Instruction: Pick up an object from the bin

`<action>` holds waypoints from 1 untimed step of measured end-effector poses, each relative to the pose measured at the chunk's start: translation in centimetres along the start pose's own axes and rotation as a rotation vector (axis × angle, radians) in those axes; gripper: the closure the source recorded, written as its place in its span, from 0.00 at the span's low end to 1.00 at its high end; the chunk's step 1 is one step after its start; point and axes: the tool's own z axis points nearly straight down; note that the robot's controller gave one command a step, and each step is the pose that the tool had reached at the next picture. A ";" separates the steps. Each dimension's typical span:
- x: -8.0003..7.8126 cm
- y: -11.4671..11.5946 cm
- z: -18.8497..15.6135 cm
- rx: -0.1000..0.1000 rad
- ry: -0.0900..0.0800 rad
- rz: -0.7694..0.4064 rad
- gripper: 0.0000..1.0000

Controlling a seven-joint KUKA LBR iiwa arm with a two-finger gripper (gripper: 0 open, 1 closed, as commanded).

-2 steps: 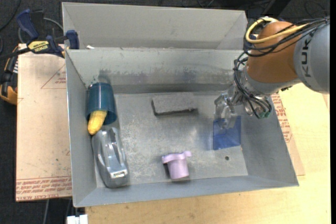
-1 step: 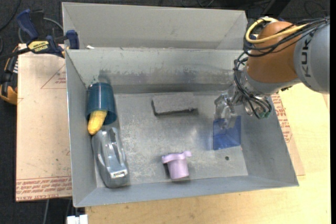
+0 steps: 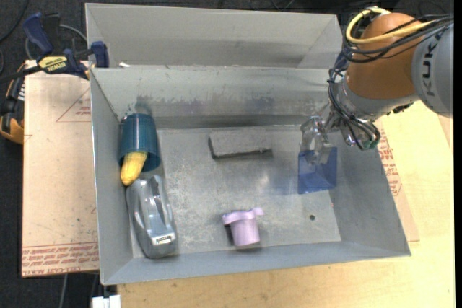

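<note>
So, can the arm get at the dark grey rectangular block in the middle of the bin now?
Probably yes. The dark grey rectangular block lies alone on the bin floor, with nothing on or against it. The tool hangs to its right, over a blue translucent block, with bare floor between.

1. The end effector [image 3: 317, 139] hangs low on the right side of the bin [image 3: 216, 47], directly above a blue block [image 3: 317, 175].
2. To its left lies a dark grey rectangular block [image 3: 238, 145].
3. Forward and left of it stands a lilac plastic cap [image 3: 243, 227].
4. Well apart, far to its left, a teal cup [image 3: 138, 139] holds a yellow piece [image 3: 131, 168], beside a grey stapler-like tool [image 3: 153, 218].
</note>
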 end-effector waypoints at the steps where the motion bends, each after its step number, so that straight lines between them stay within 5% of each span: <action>1: 0.4 -0.4 0.8 -0.002 0.004 -0.050 0.00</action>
